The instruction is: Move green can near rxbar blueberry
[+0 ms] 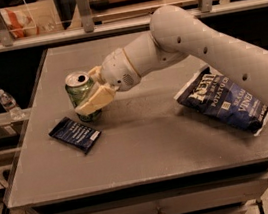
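The green can [81, 94] stands upright on the grey table [145, 142], left of centre, its silver top and pull tab showing. My gripper [90, 91] reaches in from the right and is opening around the can, with one cream finger [95, 100] across its front and the other behind it. The rxbar blueberry [75, 134], a flat dark blue wrapper with white text, lies on the table just in front of the can and slightly to its left, a short gap away.
A large dark blue-and-white potato chip bag [224, 101] lies at the table's right side. A clear water bottle [8, 103] stands on a shelf off the table's left edge. A railing with posts [83, 8] runs behind the table.
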You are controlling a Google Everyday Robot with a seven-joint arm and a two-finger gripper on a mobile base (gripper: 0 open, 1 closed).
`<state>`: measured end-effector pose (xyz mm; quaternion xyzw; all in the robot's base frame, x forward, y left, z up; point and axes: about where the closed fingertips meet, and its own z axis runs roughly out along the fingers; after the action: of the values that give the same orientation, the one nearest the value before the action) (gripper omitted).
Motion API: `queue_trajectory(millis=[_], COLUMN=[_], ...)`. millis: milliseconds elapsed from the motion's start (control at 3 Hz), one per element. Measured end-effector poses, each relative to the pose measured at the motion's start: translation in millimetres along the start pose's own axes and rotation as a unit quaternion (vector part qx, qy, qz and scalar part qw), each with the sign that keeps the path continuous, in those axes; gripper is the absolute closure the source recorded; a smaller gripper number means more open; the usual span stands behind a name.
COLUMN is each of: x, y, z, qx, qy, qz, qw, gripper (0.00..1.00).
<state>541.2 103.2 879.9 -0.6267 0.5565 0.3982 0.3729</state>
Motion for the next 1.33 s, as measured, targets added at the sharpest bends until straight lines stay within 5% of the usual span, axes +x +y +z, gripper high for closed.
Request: queue_trajectory(millis=[667, 1333], x=[3.1, 5.8], y=[-2.5, -4.5], z=[0.0, -4.4], qx=[-0.001, 0.001], qy=[-0.003, -0.001], qz=[0.005, 0.005], qw=[1.0, 1.0], gripper=[0.07, 0.0])
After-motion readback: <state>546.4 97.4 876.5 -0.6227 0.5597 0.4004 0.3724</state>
